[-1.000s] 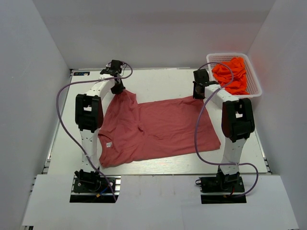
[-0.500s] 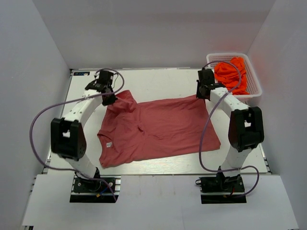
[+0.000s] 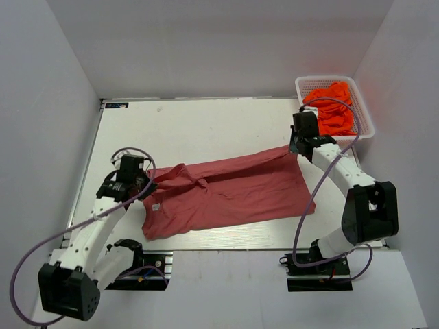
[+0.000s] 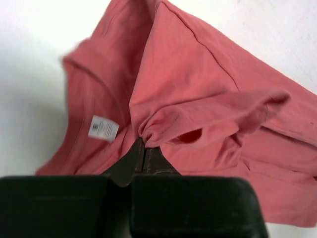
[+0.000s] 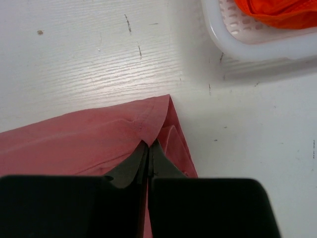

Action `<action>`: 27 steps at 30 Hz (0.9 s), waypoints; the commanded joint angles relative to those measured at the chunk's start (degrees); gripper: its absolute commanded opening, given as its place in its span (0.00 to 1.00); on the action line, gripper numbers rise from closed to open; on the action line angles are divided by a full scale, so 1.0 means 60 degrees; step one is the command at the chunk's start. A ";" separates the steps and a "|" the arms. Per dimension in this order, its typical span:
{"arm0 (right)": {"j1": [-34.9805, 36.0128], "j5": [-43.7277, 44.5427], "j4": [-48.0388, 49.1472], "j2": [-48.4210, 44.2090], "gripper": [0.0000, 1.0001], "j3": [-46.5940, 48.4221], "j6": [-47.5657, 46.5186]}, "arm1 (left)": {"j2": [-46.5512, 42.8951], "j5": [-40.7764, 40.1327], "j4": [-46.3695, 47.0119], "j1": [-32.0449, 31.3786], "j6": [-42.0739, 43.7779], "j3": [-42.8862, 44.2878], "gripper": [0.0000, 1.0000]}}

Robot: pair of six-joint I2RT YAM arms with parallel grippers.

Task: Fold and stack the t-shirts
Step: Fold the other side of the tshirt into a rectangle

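Observation:
A rose-red t-shirt (image 3: 233, 192) lies across the near half of the table, its far edge folded toward the front. Its white neck label (image 4: 103, 128) shows near the left end. My left gripper (image 3: 145, 184) is shut on a bunched sleeve of the red shirt (image 4: 163, 130) at the shirt's left end. My right gripper (image 3: 295, 147) is shut on the shirt's far right corner (image 5: 151, 121). Bright orange t-shirts (image 3: 333, 113) lie in a white basket (image 3: 363, 133) at the far right.
The white basket (image 5: 247, 47) stands just beyond the right gripper, near the table's right edge. White walls close in the table on three sides. Purple cables loop from both arms.
Both grippers have pulled the shirt's far edge toward the front. The left gripper moved far toward the near left; the right gripper moved a little nearer and to the right.

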 commanded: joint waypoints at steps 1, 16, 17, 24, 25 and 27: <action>-0.0102 0.0521 0.0058 -0.0721 0.00 -0.0300 0.0113 | -0.1102 0.0035 -0.0550 -0.0027 -0.1215 -0.0479 0.00; -0.0176 0.0214 0.0043 -0.1294 0.01 -0.1969 0.0919 | -0.1764 0.0047 -0.2588 -0.0027 -0.2903 -0.1300 0.02; -0.0190 0.0229 -0.0001 -0.1323 0.11 -0.2144 0.1122 | -0.1852 0.0223 -0.2588 -0.0027 -0.2903 -0.1301 0.14; -0.0337 0.1912 -0.2532 -0.1308 0.90 -0.1956 0.3218 | -0.2073 0.1339 -0.4268 -0.0027 -0.2903 -0.0602 1.00; -0.0366 0.1971 -0.2608 -0.1454 0.90 -0.1796 0.3234 | -0.2073 0.1222 -0.4359 -0.0027 -0.2700 -0.0351 1.00; -0.0323 0.1624 -0.2755 -0.1848 0.90 -0.1517 0.3002 | -0.1870 0.0827 -0.4215 -0.0027 -0.2114 0.0483 1.00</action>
